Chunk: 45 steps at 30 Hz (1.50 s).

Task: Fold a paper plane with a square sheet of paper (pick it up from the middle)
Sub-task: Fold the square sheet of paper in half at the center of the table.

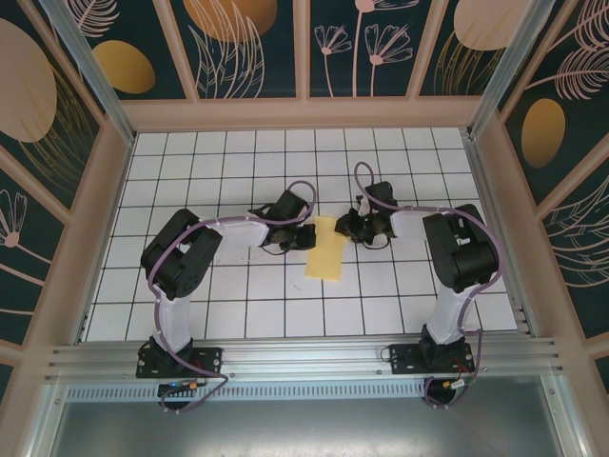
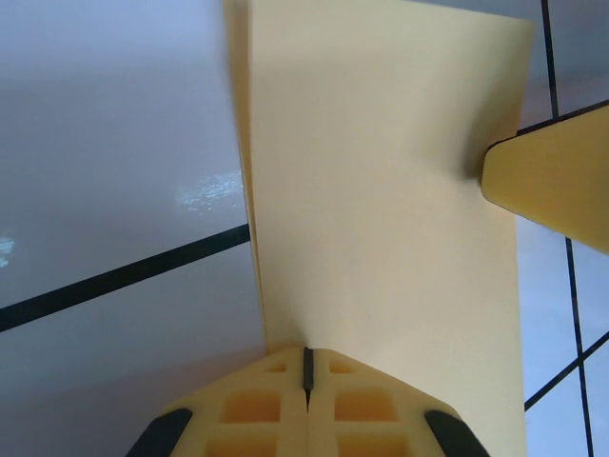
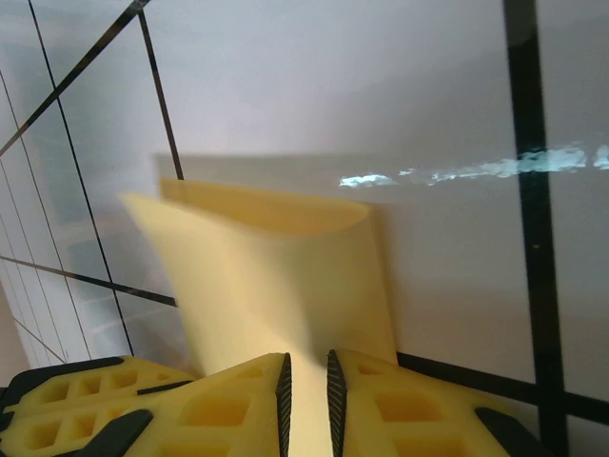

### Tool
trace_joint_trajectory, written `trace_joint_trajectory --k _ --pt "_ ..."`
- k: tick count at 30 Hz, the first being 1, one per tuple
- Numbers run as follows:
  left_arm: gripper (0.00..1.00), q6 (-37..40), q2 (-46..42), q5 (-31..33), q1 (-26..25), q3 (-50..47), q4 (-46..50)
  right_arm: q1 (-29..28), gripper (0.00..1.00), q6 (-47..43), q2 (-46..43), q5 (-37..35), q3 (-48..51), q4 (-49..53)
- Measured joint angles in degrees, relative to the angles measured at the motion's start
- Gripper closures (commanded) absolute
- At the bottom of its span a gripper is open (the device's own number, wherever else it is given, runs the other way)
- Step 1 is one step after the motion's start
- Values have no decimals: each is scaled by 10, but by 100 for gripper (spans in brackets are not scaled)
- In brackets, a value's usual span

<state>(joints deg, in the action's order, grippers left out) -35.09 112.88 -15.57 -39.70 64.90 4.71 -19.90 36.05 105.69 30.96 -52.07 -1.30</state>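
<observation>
Mid-fold step, by my read: the square sheet of paper (image 1: 324,251) is showing as a narrow yellow strip, its near end apparently lying on the tabletop (image 1: 238,305), w/ both arms working it. The left gripper (image 2: 306,367) is sitting at the sheet's left edge, jaws pressing shut on that edge. The right gripper (image 3: 306,373) is at the sheet's right edge, jaws part open w/ the paper btwn them, not gripped, and the sheet is curling up there. No nose or wings showing, so prob. early folds. The next move is likely calling for bringing one edge across to the other, corners aligned, no tearing, then pressing the crease flat.
</observation>
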Motion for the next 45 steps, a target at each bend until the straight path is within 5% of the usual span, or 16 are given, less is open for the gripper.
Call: trace_joint_trajectory --k 45 --pt "100 4 -1 0 0 -3 -2 22 78 -12 45 -10 -79 29"
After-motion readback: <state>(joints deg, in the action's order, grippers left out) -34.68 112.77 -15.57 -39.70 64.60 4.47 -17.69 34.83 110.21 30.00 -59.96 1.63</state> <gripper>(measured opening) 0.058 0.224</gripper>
